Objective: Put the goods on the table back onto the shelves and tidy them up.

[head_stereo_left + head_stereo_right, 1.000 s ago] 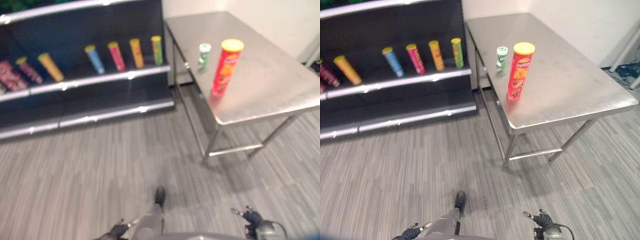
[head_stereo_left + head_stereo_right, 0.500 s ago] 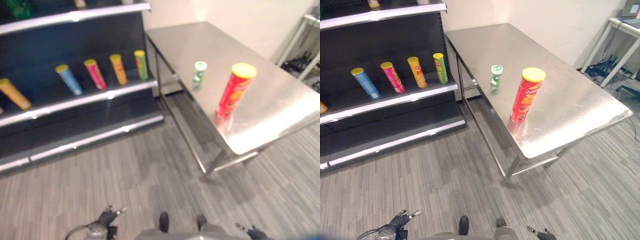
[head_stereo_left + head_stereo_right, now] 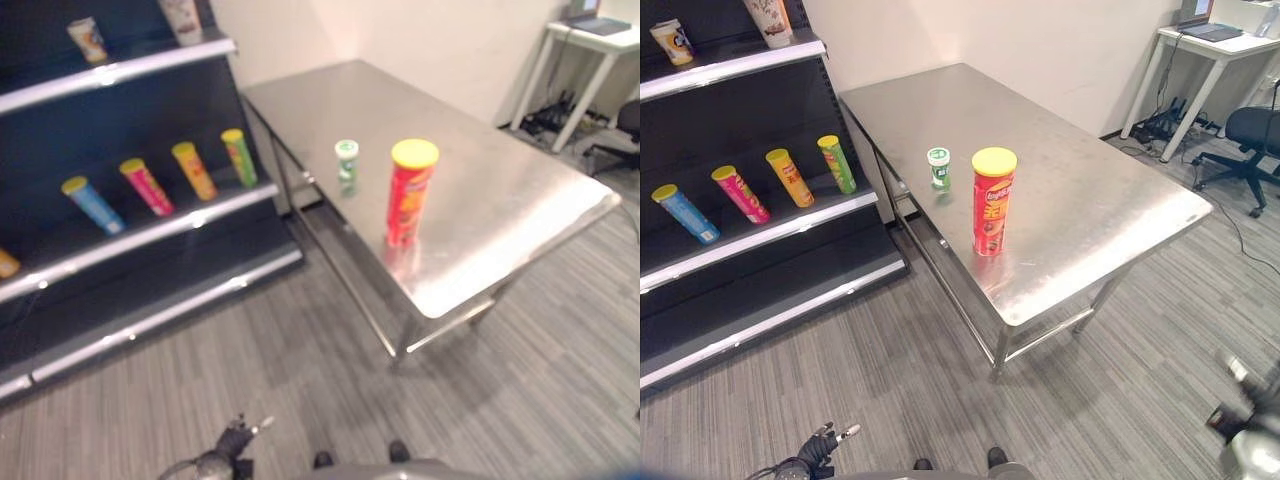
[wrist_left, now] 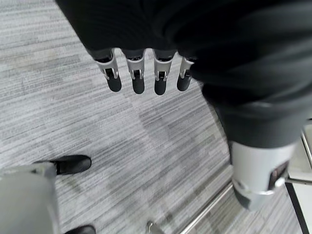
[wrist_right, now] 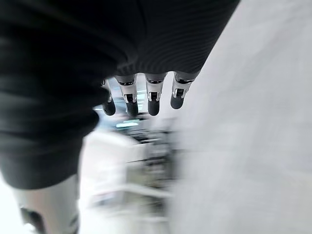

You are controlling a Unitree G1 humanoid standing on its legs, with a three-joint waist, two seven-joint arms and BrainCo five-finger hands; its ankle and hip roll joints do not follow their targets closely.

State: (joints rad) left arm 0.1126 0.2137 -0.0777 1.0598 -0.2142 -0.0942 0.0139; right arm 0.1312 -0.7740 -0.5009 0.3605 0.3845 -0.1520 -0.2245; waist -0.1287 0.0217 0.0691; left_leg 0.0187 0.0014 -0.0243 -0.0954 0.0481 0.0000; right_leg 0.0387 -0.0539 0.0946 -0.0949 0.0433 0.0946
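Observation:
A tall red can with a yellow lid (image 3: 991, 201) stands upright on the steel table (image 3: 1095, 195), near its left edge. A small green and white can (image 3: 938, 168) stands just behind it. The dark shelf unit (image 3: 760, 236) to the left holds blue (image 3: 682, 213), pink (image 3: 740, 193), orange (image 3: 788, 176) and green (image 3: 837, 163) cans leaning in a row. My left hand (image 3: 822, 449) hangs low over the carpet, far from the table, its fingers (image 4: 138, 78) straight and holding nothing. My right hand (image 3: 1243, 424) is at the lower right, its fingers (image 5: 152, 95) relaxed and empty.
Two cups (image 3: 770, 20) stand on the upper shelf. A white desk (image 3: 1205, 38) and a dark office chair (image 3: 1252, 130) are at the back right. Grey carpet (image 3: 900, 370) runs between me, the shelf and the table.
The camera has turned to the right and lifted, so the table now sits mid-picture and the shelf at the left. My right hand has come up at the lower right.

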